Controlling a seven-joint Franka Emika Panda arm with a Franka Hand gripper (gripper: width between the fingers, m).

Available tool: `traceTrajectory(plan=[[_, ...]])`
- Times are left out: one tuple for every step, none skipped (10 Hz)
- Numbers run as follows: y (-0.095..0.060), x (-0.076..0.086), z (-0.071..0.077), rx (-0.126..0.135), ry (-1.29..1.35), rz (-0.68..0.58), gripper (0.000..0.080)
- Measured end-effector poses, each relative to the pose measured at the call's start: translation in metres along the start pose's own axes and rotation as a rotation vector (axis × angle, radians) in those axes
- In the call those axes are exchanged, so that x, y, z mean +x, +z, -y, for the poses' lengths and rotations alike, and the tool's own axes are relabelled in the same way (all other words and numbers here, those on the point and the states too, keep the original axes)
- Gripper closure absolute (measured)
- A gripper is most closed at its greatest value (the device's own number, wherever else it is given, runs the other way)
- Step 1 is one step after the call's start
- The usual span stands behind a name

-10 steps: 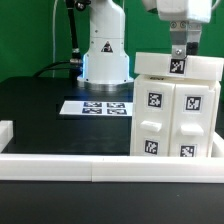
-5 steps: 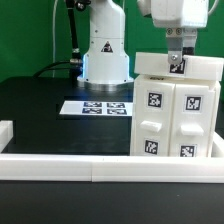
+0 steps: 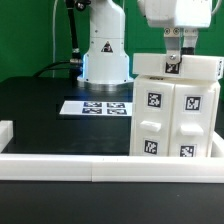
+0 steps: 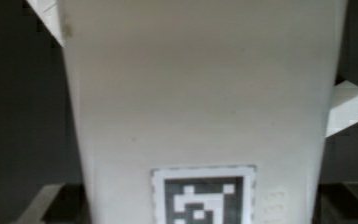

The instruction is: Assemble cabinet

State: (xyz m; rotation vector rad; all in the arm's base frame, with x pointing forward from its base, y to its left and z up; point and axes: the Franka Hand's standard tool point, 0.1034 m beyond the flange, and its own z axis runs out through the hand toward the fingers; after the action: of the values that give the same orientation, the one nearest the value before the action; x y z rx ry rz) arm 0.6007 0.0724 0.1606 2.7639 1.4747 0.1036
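Observation:
The white cabinet (image 3: 175,115) stands upright at the exterior view's right, with two tagged door panels on its front. A white top panel (image 3: 150,65) with a tag lies across the top of it. My gripper (image 3: 173,58) comes down from above and is shut on this top panel at its tagged front edge. In the wrist view the top panel (image 4: 194,100) fills the picture, with its tag near my jaws. My dark fingers (image 4: 51,203) flank it on both sides.
The marker board (image 3: 95,107) lies flat on the black table in front of the robot base (image 3: 104,55). A long low white border rail (image 3: 100,167) runs along the near edge, with a short piece (image 3: 5,132) at the exterior view's left.
My gripper has moved a little toward the exterior view's left along the top of the cabinet, and the top panel's tag has moved with it.

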Motion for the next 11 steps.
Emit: traceTrajectory(plan=[[0.0000, 0.0000, 0.0000, 0.000, 0.148, 0.000, 0.0245], [0.0000, -0.0001, -0.0001, 0.000, 0.234, 0.000, 0.0245], [0.0000, -0.0001, -0.0001, 0.000, 0.287, 0.000, 0.0245], [0.0000, 0.0000, 0.0000, 0.000, 0.404, 0.000, 0.0245], [0.0000, 0.0000, 0.0000, 0.000, 0.488, 0.000, 0.0245], [0.0007, -0.0003, 0.0004, 0.001, 0.631, -0.002, 0.0245], [0.0011, -0.0007, 0.0001, -0.004, 0.741, -0.010, 0.0245], [0.0012, -0.0007, 0.0002, -0.007, 0.818, -0.014, 0.0245], [0.0013, -0.0008, 0.0000, -0.006, 0.926, -0.015, 0.0243], [0.0015, -0.0007, 0.0000, -0.006, 1.014, -0.015, 0.0243], [0.0017, -0.0004, -0.0001, -0.006, 1.116, -0.018, 0.0243]])
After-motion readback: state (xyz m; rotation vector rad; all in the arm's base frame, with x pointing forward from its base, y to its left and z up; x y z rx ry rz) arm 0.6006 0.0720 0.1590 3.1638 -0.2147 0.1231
